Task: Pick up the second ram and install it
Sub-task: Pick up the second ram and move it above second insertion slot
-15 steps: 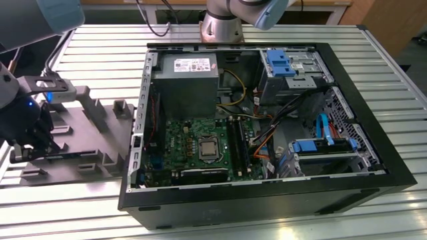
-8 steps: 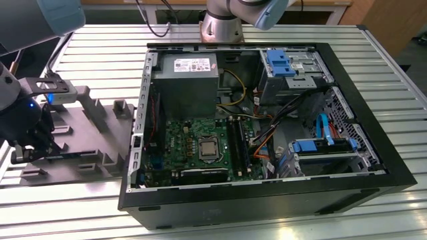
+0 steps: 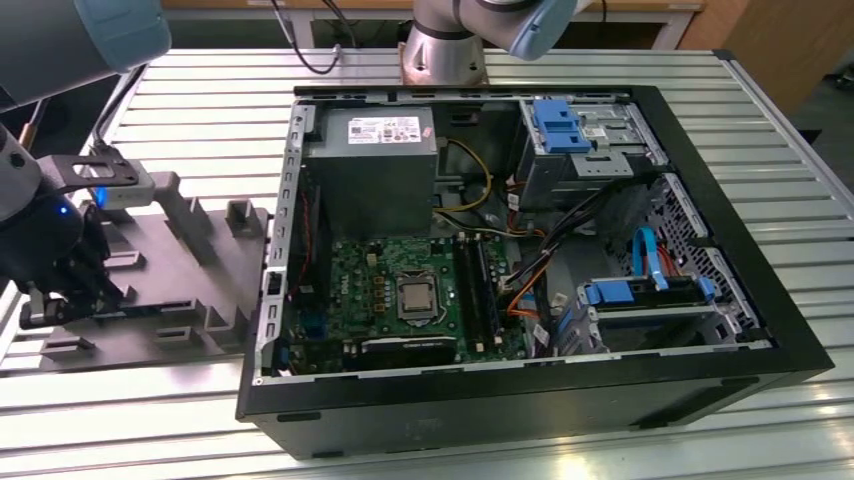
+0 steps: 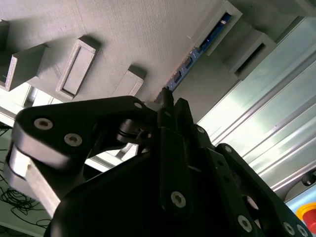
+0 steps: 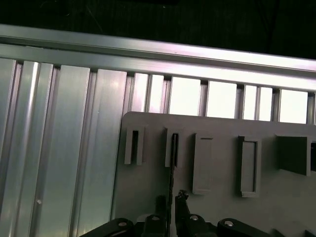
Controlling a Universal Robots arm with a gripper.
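Observation:
My gripper [image 3: 51, 298] hangs low over the grey fixture tray [image 3: 174, 300] at the exterior view's left. In both wrist views the second ram [image 5: 173, 157] shows edge-on as a thin dark stick. It stands in a narrow slot of the tray [image 5: 222, 197]. The gripper [image 5: 171, 200] has its two black fingers close together, one on each side of the stick's near end. In the second wrist view the second ram [image 4: 183, 69] runs away from the gripper [image 4: 170, 101] along the tray [image 4: 123, 29], with small blue and gold parts along its edge.
An open black computer case [image 3: 534, 400] lies at the exterior view's right, with a green motherboard [image 3: 367, 290], dark memory slots [image 3: 477, 290], a grey power supply [image 3: 371, 160] and cables. Raised grey posts [image 3: 240, 215] stand on the tray. The table [image 3: 160, 400] is ribbed aluminium.

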